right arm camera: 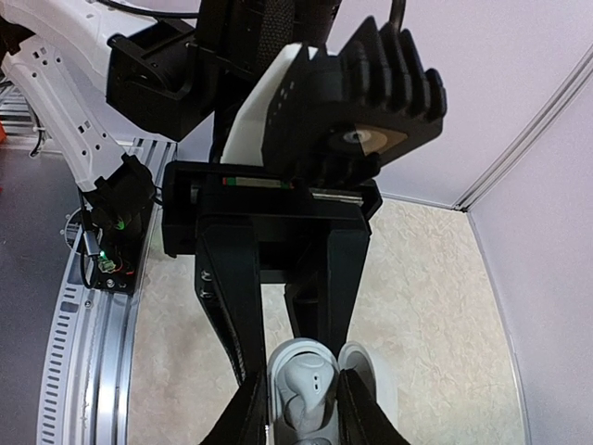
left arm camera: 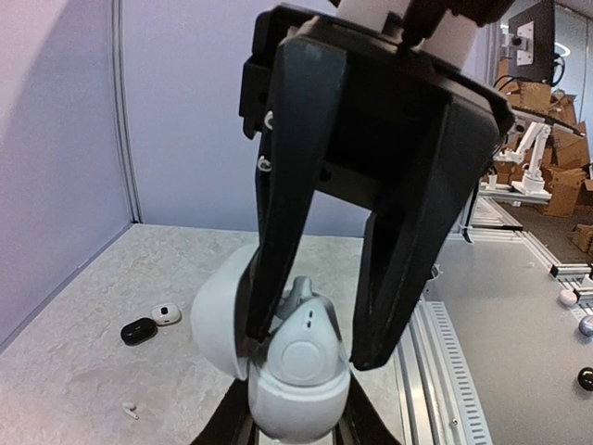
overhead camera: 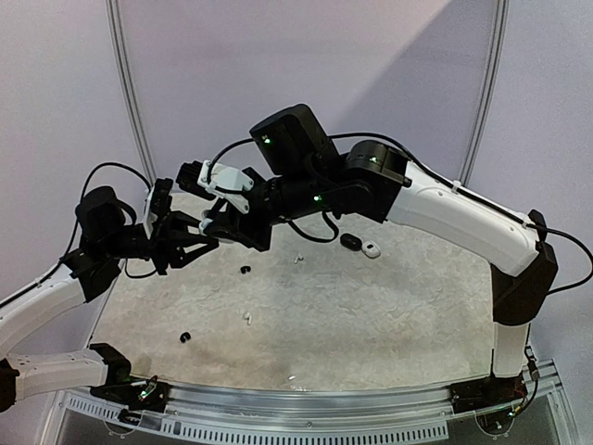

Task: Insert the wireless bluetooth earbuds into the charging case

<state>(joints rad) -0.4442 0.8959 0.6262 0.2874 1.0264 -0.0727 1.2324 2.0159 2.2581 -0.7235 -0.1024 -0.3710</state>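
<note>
My left gripper (overhead camera: 197, 243) is shut on a white charging case (left arm camera: 296, 400), held up in the air with its lid (left arm camera: 215, 324) swung open to the left. A white earbud (left arm camera: 303, 348) sits in the case's pocket. My right gripper (left arm camera: 313, 348) reaches in from the right, and its two black fingers straddle that earbud with a small gap on each side, so it stands open. In the right wrist view the earbud (right arm camera: 310, 382) lies in the case between my right gripper's (right arm camera: 303, 408) tips.
On the table lie a black case (overhead camera: 350, 241) and a white case (overhead camera: 372, 249). Loose earbuds are scattered about: white ones (overhead camera: 298, 259) (overhead camera: 247, 318) (overhead camera: 291, 377) and black ones (overhead camera: 245, 270) (overhead camera: 184, 337). A metal rail (overhead camera: 306, 403) runs along the near edge.
</note>
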